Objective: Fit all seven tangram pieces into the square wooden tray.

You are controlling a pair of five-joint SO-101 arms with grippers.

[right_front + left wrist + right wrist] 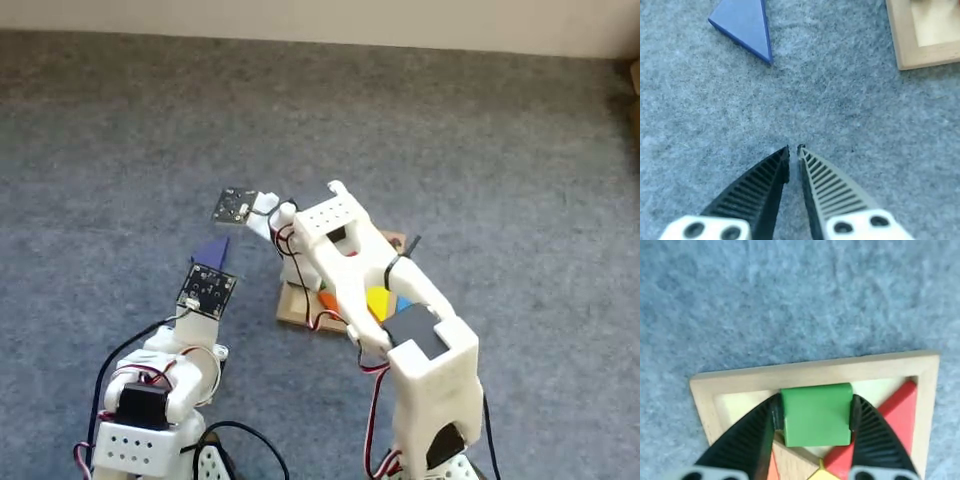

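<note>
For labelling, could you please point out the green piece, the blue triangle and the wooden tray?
green piece (815, 414), right wrist view, centre of top face.
blue triangle (744, 22), left wrist view, centre of top face.
wooden tray (815, 371), right wrist view, rim beside the green piece.

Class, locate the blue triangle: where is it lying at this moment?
The blue triangle lies on the grey carpet outside the wooden tray, on the tray's left in the high view, just ahead of the left gripper and apart from it.
</note>
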